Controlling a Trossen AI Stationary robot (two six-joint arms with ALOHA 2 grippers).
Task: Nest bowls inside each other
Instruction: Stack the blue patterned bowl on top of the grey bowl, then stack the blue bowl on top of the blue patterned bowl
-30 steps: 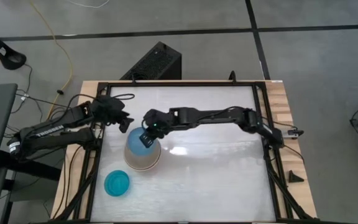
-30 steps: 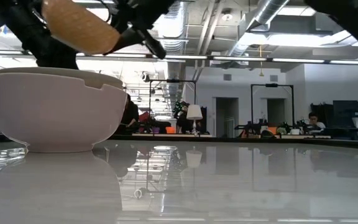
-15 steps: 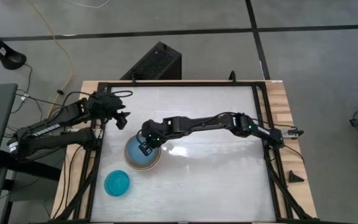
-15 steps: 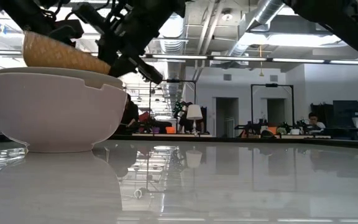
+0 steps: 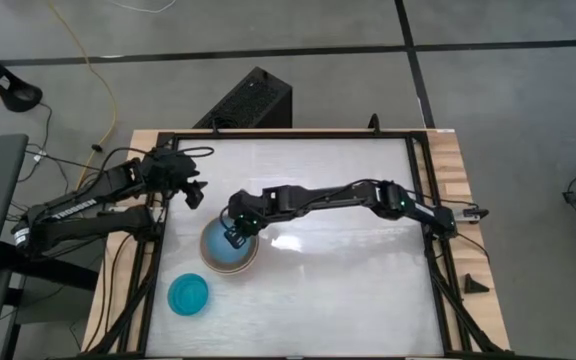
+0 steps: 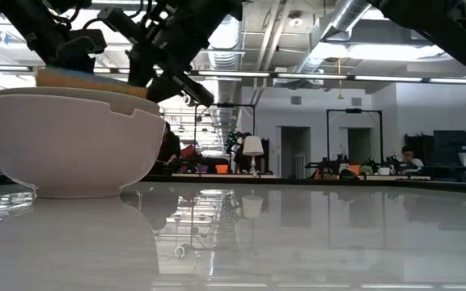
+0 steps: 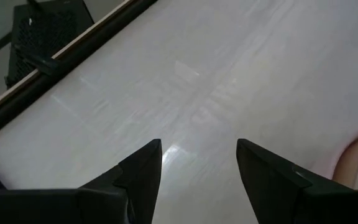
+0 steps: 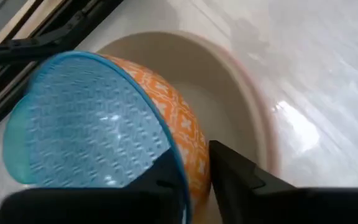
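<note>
A stack of bowls stands at the table's left. Its cream-white outer bowl [image 6: 71,145] rests on its base, and a pink rim [image 8: 263,143] and a grey-beige inside [image 8: 229,102] show around a light blue bowl [image 8: 92,130] with an orange patterned outside, which is tilted, partly above the stack's rim. My right gripper [image 8: 194,177] hangs over the stack's far rim, its fingers slightly open astride the light blue bowl's wall. A teal-blue bowl [image 5: 188,295] sits alone near the front left corner. My left gripper [image 5: 193,192] waits open by the left edge. My right gripper has one finger [image 8: 163,180] inside the light blue bowl and the other [image 8: 235,177] outside its orange wall [image 8: 194,158], slanting down from the far right. A thin gap shows at the outer finger. Whether the inner finger touches the rim, I cannot tell.
A black frame rail [image 5: 158,250] runs along the table's left edge close to the stack. A black box [image 5: 248,100] stands beyond the far edge. The table's middle and right half [image 5: 358,270] are bare white surface under my right arm.
My right gripper has come down toward the stack with the light blue bowl. The bowl was tilted above the stack's rim a second ago. It now sits lower but still tilted, partly above the stack's rim.
</note>
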